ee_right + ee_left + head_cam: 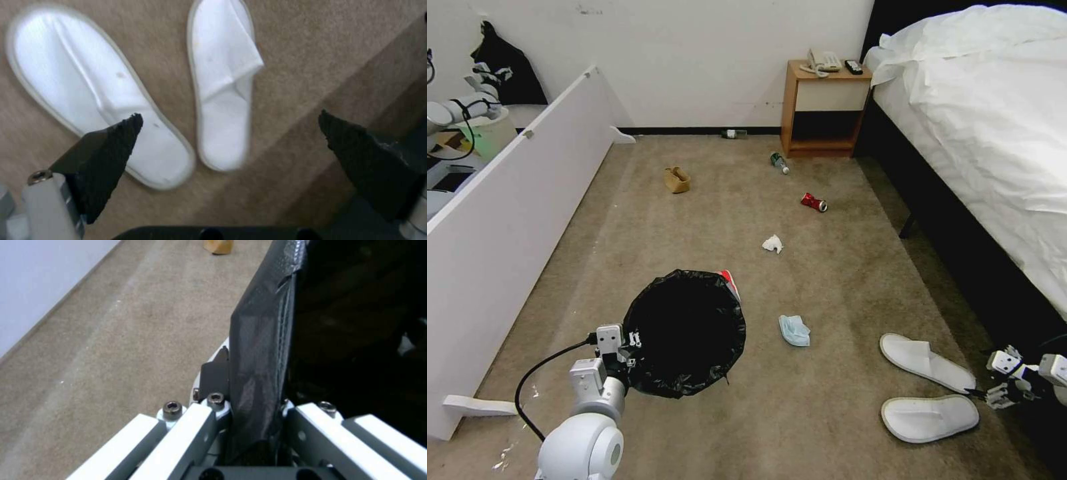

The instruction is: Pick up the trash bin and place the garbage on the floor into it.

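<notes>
The trash bin (pixel 684 330), lined with a black bag, is at the lower left of the head view. My left gripper (pixel 630 353) is shut on its near rim. In the left wrist view the fingers (pixel 214 375) clamp the bag-covered rim (pixel 260 366). A red packet (pixel 730 280) peeks from behind the bin. Two white slippers (pixel 927 360) (pixel 930 418) lie on the floor (pixel 840 287) at the lower right. My right gripper (pixel 984 393) hovers open just beside them, with both slippers (pixel 89 83) (pixel 222 83) in front of its spread fingers (pixel 111 150). A blue face mask (pixel 794 331), white tissue (pixel 772 244), red can (pixel 814 202), bottle (pixel 779 162) and brown paper bag (pixel 677 179) are scattered farther off.
A white panel (pixel 514 200) runs along the left. The bed (pixel 980 133) with its dark frame bounds the right. A wooden nightstand (pixel 824 107) stands at the far wall, with another bottle (pixel 734 134) at the skirting. Open carpet lies between the litter.
</notes>
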